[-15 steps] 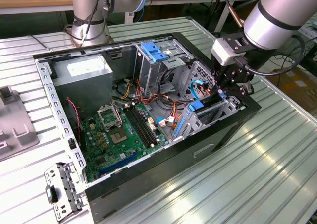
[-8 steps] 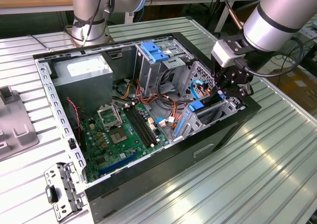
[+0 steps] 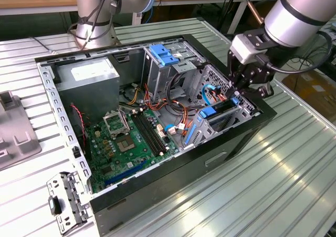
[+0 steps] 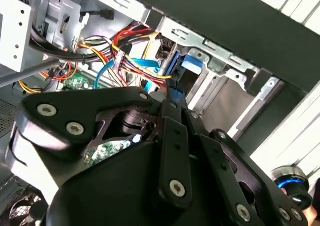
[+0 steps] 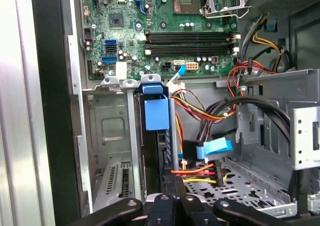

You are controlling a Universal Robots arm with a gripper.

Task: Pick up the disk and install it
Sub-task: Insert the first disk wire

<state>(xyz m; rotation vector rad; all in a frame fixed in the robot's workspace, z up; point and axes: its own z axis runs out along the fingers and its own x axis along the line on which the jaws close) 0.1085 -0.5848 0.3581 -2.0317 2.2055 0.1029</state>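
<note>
Open computer case (image 3: 231,142) on a ribbed metal worktop (image 3: 273,184), with the end effector (image 3: 242,85) lowered over the drive cage at the exterior view's right. The disk (image 5: 161,151), standing on edge with its blue rail (image 5: 156,113) uppermost, sits partly inside a cage slot, beside bundled cables (image 5: 200,108) and a loose blue connector (image 5: 214,148). The end effector appears closed near the disk's edge in the first wrist view, judged from fingers converging there. Probable risks: a slightly tilted disk could jam against the slot walls; the adjacent cables could be pinched or snagged; a slipping grip could let it drop. No writing is legible; the power supply (image 3: 86,79) carries a white sticker.
</note>
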